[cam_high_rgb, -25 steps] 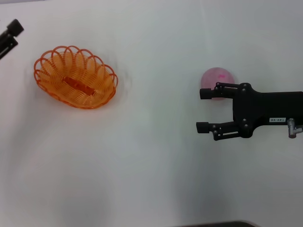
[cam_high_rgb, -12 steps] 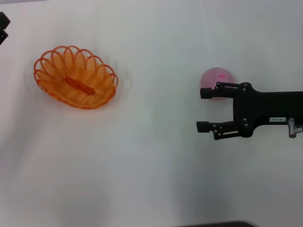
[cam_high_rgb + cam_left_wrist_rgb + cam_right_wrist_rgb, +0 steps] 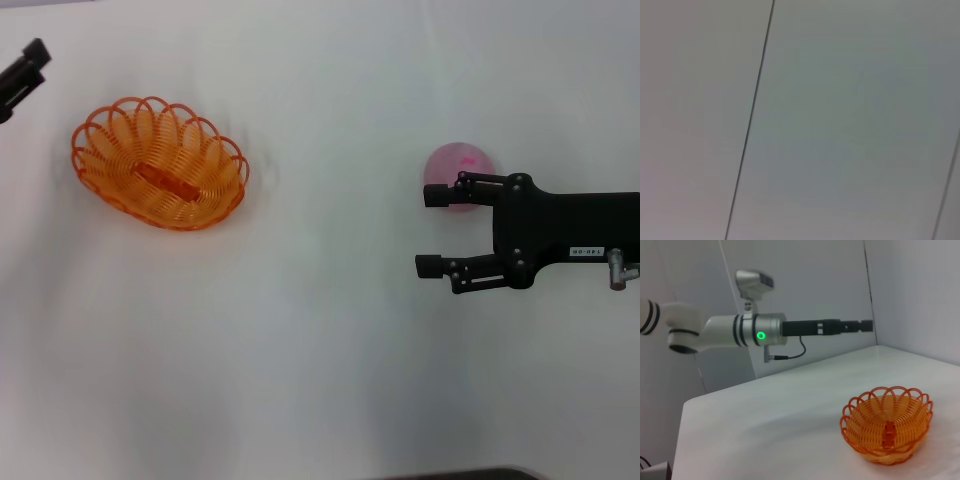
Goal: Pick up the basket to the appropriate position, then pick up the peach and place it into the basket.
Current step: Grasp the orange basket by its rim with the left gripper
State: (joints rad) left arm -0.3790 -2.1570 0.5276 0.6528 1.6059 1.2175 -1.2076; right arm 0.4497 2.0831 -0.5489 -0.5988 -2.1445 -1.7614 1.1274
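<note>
The orange wire basket (image 3: 160,165) sits upright on the white table at the left; it also shows in the right wrist view (image 3: 886,430), and nothing lies in it. The pale pink peach (image 3: 456,166) rests on the table at the right. My right gripper (image 3: 430,232) is open, level with the table, its far finger lying across the near side of the peach and hiding part of it; the peach is not between the fingers. My left gripper (image 3: 24,72) is at the top left edge, apart from the basket, and hovers above the table in the right wrist view (image 3: 860,326).
The white table (image 3: 320,350) stretches bare between basket and peach and toward the front edge. Grey wall panels (image 3: 805,280) stand behind the table. The left wrist view shows only a pale panel with a dark seam (image 3: 752,120).
My left gripper drew back toward the top left corner, then came forward again to about where it was. The right gripper, peach and basket have not moved.
</note>
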